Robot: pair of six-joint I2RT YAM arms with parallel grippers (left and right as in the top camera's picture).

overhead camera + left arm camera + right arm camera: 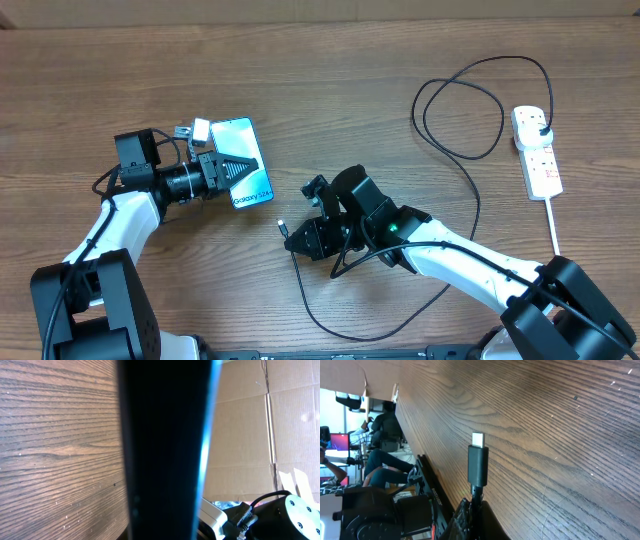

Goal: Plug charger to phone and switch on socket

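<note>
The phone point(247, 160), its blue screen lit, is left of centre with my left gripper point(234, 168) shut on it. In the left wrist view the phone point(165, 450) stands edge-on as a dark slab with a blue rim and hides the fingers. My right gripper point(297, 236) is shut on the charger just behind its connector tip point(283, 227), a little right of the phone and apart from it. That connector point(478, 462) sticks up from the fingers point(470, 520) over bare wood. The black cable point(470, 200) loops to a plug point(541, 124) in the socket point(537, 160).
The socket's thick white cord point(553, 225) runs toward the front right beside my right arm point(470, 262). Slack cable lies in a loop near the front edge point(330, 325). A cardboard wall point(250, 435) stands behind the table.
</note>
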